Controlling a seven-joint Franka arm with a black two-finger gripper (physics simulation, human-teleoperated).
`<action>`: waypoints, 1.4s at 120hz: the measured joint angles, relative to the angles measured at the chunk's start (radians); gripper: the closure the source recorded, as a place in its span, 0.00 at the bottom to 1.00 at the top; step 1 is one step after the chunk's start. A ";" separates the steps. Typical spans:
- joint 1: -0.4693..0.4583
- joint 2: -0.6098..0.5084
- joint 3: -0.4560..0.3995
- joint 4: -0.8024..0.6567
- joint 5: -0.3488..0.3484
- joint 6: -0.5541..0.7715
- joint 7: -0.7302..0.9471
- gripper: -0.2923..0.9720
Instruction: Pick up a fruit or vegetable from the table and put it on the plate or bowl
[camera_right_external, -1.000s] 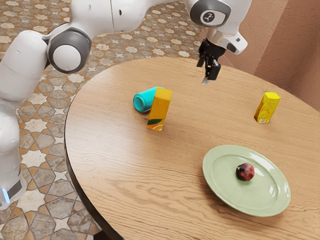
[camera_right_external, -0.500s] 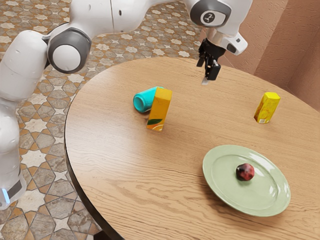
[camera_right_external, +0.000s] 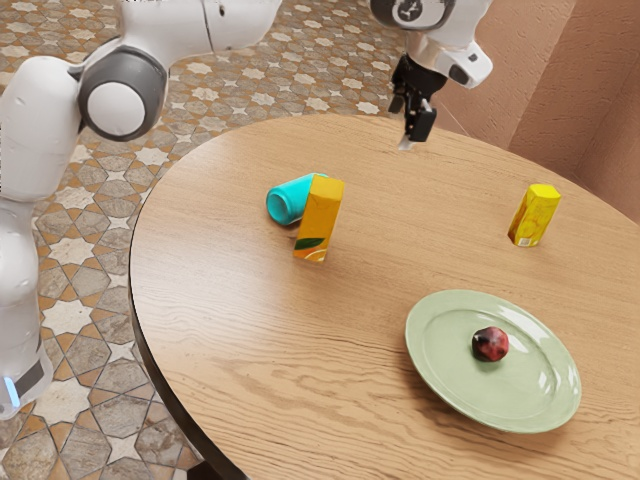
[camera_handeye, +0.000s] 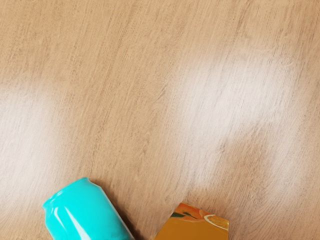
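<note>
Fruit (camera_right_external: 490, 343): lying on plate (camera_right_external: 440, 360), well apart from gripper (camera_right_external: 413, 125), which is held clear above surface (camera_right_external: 250, 300); whether it is released or clenched cannot be told.

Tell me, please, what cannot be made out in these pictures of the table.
- Teal can: in the exterior view one end is hidden behind the orange carton; in the wrist view the lower edge cuts both off.
- Fruit on the plate: too small in the exterior view to tell its kind.
- Yellow carton: its print is too small to read in the exterior view.
</note>
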 joint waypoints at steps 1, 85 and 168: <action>0.001 0.003 0.000 0.000 -0.002 0.001 0.000 0.23; 0.083 0.058 0.000 -0.011 -0.169 0.108 0.025 0.23; 0.156 0.025 -0.019 -0.002 -0.478 0.166 0.011 0.23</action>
